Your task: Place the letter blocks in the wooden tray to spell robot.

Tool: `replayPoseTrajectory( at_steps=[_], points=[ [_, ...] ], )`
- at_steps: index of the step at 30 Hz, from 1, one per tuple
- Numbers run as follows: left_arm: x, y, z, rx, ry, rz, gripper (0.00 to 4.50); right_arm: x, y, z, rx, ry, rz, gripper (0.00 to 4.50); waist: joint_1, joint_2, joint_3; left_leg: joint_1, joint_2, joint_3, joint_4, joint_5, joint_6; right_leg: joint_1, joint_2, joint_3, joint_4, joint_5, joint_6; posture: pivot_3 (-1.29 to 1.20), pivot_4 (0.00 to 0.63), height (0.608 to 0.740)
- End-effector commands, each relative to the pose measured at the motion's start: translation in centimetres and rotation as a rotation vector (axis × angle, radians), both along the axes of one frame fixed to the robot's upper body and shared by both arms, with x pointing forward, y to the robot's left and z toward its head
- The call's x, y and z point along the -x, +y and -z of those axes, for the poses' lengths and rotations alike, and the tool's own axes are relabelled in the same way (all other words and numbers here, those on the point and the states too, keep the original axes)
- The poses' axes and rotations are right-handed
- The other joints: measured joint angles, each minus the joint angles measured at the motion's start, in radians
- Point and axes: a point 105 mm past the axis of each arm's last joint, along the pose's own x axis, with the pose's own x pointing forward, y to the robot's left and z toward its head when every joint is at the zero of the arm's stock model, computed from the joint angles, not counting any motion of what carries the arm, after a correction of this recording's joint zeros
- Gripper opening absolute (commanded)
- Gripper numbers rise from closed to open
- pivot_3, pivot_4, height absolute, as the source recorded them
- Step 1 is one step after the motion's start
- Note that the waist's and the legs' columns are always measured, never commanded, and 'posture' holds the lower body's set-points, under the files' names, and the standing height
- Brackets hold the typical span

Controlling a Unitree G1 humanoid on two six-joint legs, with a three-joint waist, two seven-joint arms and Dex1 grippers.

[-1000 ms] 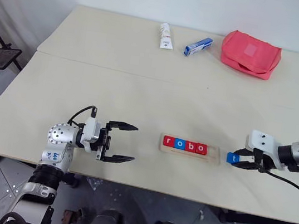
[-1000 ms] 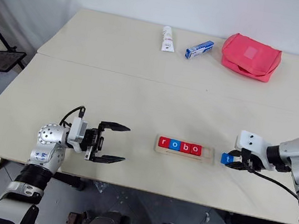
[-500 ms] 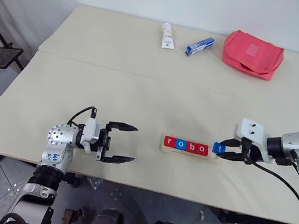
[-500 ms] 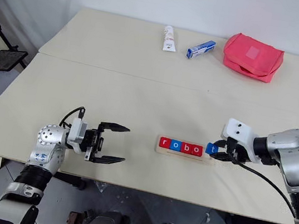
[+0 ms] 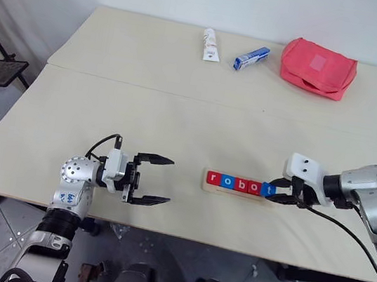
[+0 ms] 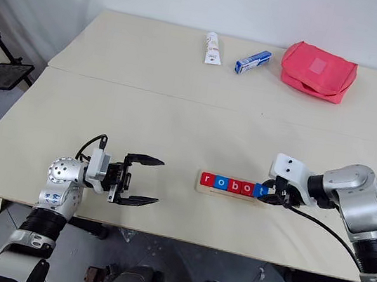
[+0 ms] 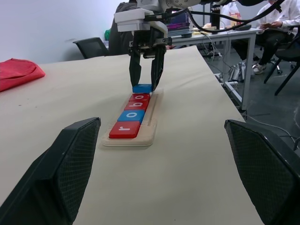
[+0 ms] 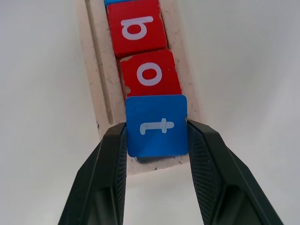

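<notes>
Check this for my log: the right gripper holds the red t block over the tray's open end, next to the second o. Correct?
Not quite: the t block is blue, not red, as the right wrist view shows. Otherwise yes: the right gripper holds it over the open end of the wooden tray, next to the second o block.

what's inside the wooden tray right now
Four blocks lie in the tray, reading r, o, b, o. The right end effector holds the blue t block over the last slot, which hides whether it is seated.
</notes>
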Motion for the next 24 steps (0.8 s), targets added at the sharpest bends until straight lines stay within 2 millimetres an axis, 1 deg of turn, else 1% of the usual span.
replayPoseTrajectory(
  at_steps=[1,10,18,19,23,24],
  points=[
    [0.1,0.1,-0.5,0.010,-0.029,-0.010,4.50,-0.3,-0.3,-0.9,0.025,-0.033,-0.012,1.44,0.000,0.000,0.000,0.000,0.000,0.000,0.000,0.000,0.000,0.000,0.000,0.000,0.000,0.000,0.000,0.00,0.150,0.740],
    [-0.1,0.0,-0.5,0.013,-0.031,-0.009,4.50,-0.4,-0.1,-0.7,0.028,-0.030,-0.030,1.44,0.000,0.000,0.000,0.000,0.000,0.000,0.000,0.000,0.000,0.000,0.000,0.000,0.000,0.000,0.000,0.00,0.150,0.740],
    [-0.2,0.1,-0.6,0.011,-0.031,-0.014,4.50,-0.1,0.8,-1.5,-0.007,-0.031,-0.058,4.22,0.000,0.000,0.000,0.000,0.000,0.000,0.000,0.000,0.000,0.000,0.000,0.000,0.000,0.000,0.000,0.00,0.150,0.740],
    [-0.3,0.1,-0.6,0.011,-0.031,-0.013,4.50,0.0,0.8,-1.5,-0.011,-0.032,-0.060,4.48,0.000,0.000,0.000,0.000,0.000,0.000,0.000,0.000,0.000,0.000,0.000,0.000,0.000,0.000,0.000,0.00,0.150,0.740],
    [-0.4,0.0,-0.6,0.014,-0.034,-0.012,4.50,-0.2,0.5,-2.0,-0.031,-0.047,-0.018,4.48,0.000,0.000,0.000,0.000,0.000,0.000,0.000,0.000,0.000,0.000,0.000,0.000,0.000,0.000,0.000,0.00,0.150,0.740],
    [-0.4,-0.1,-0.6,0.015,-0.034,-0.011,4.50,-0.2,0.2,-2.3,-0.039,-0.059,-0.004,4.28,0.001,0.000,0.000,0.000,0.000,0.000,0.000,0.000,0.000,0.000,0.000,0.000,0.000,0.000,0.000,0.00,0.150,0.740]
  ],
)
